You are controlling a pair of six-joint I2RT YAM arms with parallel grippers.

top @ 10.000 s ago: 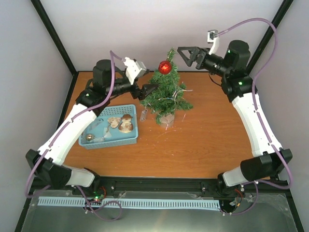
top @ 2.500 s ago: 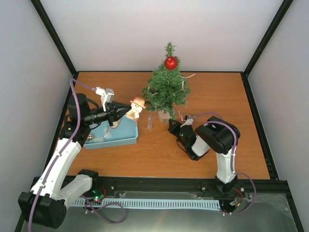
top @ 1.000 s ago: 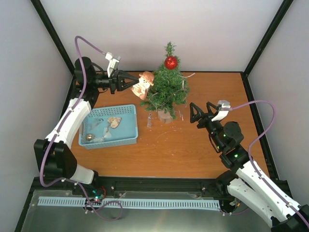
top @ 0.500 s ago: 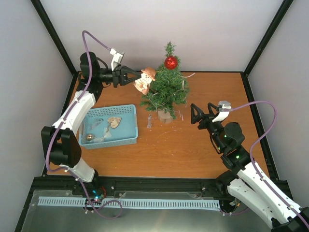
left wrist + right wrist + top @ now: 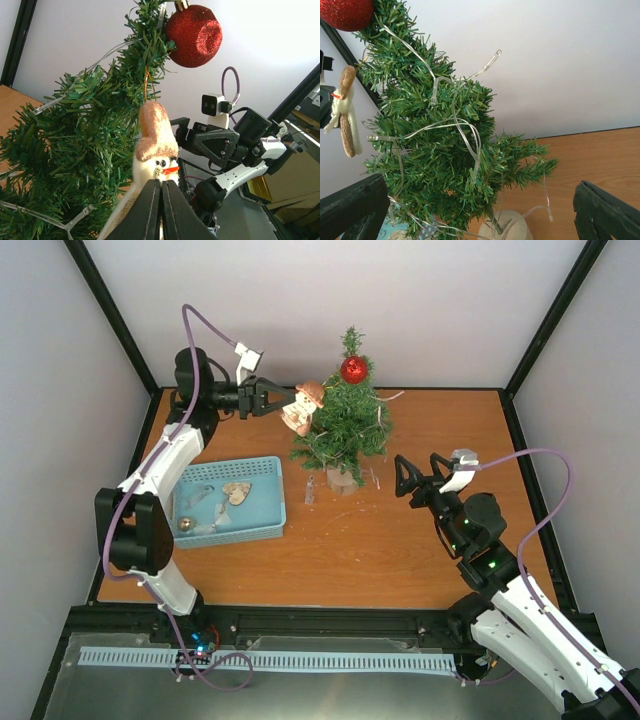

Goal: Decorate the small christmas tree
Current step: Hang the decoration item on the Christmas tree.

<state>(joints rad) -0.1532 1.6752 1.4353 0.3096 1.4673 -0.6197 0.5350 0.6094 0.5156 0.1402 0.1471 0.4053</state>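
Two grippers show from the top: the left gripper (image 5: 284, 404) is pinched shut on a snowman ornament (image 5: 301, 407) at the upper left branches of the small christmas tree (image 5: 342, 430), which stands toward the back of the table (image 5: 330, 560), while the right gripper (image 5: 403, 478) gapes wide and empty near the tree's right side. Left wrist: closed fingers (image 5: 150, 210) clamp the snowman ornament (image 5: 152, 150) below a red bauble (image 5: 194, 29). Right wrist: spread fingers (image 5: 602, 212) frame the tree (image 5: 435, 150)

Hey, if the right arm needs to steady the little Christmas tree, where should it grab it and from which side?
Probably low on the small christmas tree, at the short stem above its round pale base, coming from the right arm's side, where the open right gripper faces it. Higher up, bristly branches give way and carry light wire.
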